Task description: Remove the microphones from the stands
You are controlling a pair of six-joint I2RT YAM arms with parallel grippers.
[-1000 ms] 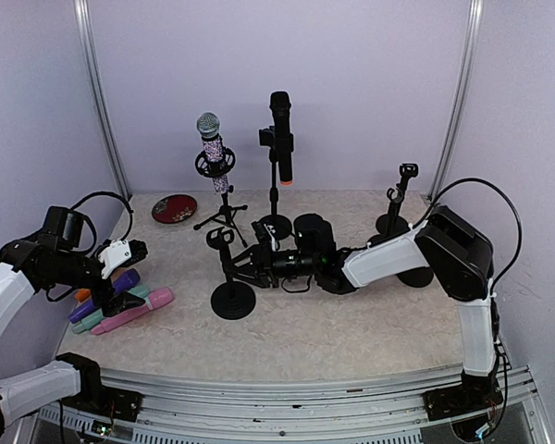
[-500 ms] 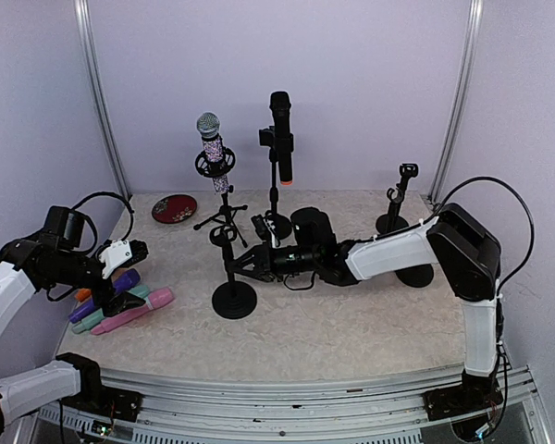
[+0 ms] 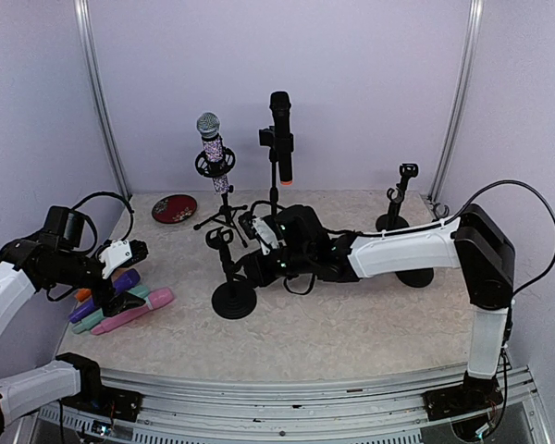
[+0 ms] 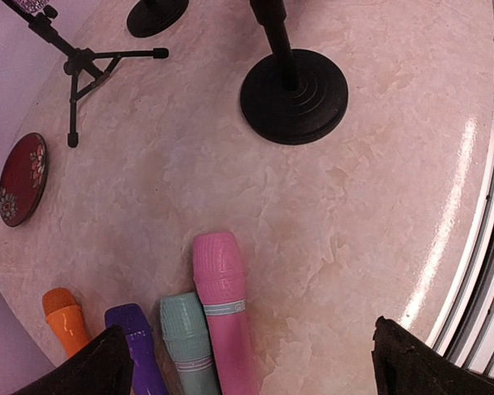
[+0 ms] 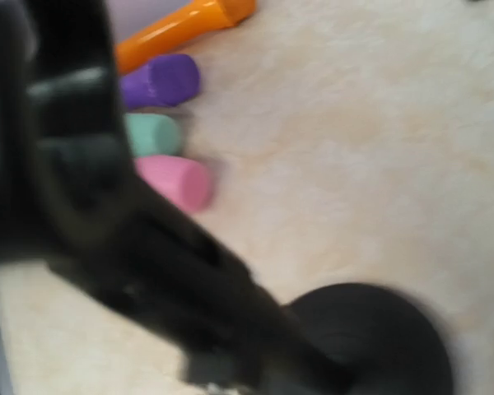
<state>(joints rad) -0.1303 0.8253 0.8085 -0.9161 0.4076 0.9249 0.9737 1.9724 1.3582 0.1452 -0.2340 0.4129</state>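
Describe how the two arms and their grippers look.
Both the left arm and right arm have white shell links, black joints and looping black cables. The left gripper and right gripper are black with white parts.

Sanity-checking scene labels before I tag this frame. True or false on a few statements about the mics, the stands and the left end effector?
1. The pink microphone lies on the table beside the mint-green microphone. True.
2. The black microphone lies flat on the table. False: it stands upright, clipped on the tall stand.
3. The left end effector is open and holds nothing. True.
4. The red plate sits at the near right corner. False: it is at the far left, near the tripod stand.
5. The sparkly microphone sits in the tripod stand. True.
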